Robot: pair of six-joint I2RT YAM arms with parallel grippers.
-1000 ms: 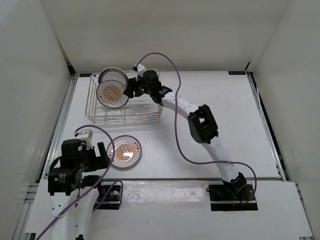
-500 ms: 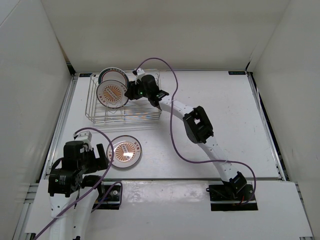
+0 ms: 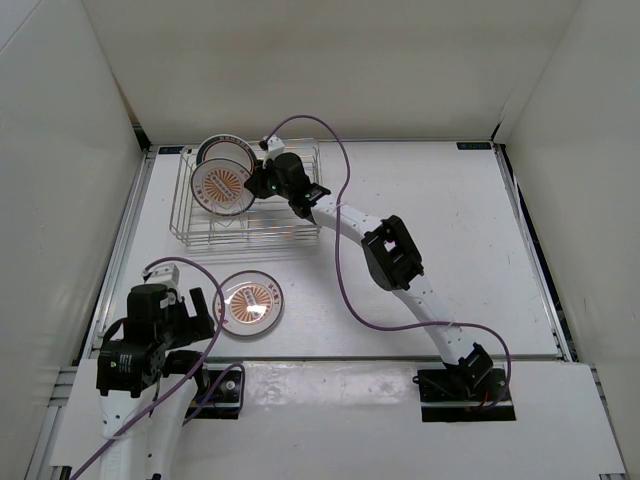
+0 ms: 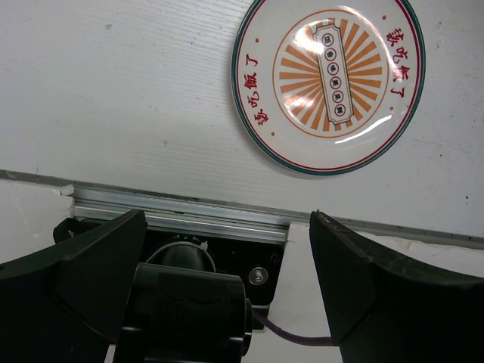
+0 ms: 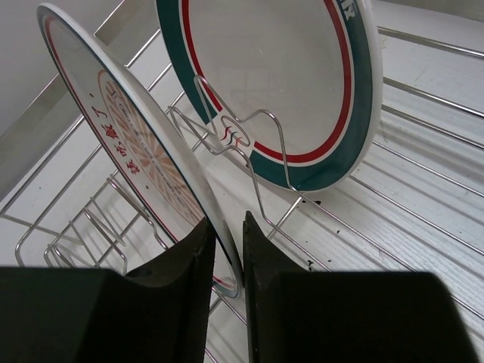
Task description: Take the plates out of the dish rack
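The silver wire dish rack (image 3: 300, 232) stands at the far left. A sunburst plate (image 3: 222, 185) and, behind it, the teal-rimmed plate (image 3: 222, 148) stand upright in it. My right gripper (image 3: 262, 183) is at the sunburst plate's right edge. In the right wrist view the fingers (image 5: 189, 265) pinch the rim of that plate (image 5: 128, 128), with the teal plate (image 5: 302, 76) behind a tine. The other sunburst plate (image 3: 249, 304) lies flat on the table. My left gripper (image 3: 207, 312) is open and empty just left of it; the left wrist view shows this plate (image 4: 329, 83) beyond the open gripper (image 4: 227, 227).
White walls enclose the table on three sides. The table's metal front edge (image 4: 189, 215) runs just under my left gripper. The right arm's purple cable (image 3: 340, 170) loops over the rack's right end. Rack wires (image 5: 423, 91) run under the right gripper.
My right gripper has closed on the standing sunburst plate's rim. The left arm has moved slightly to the left.
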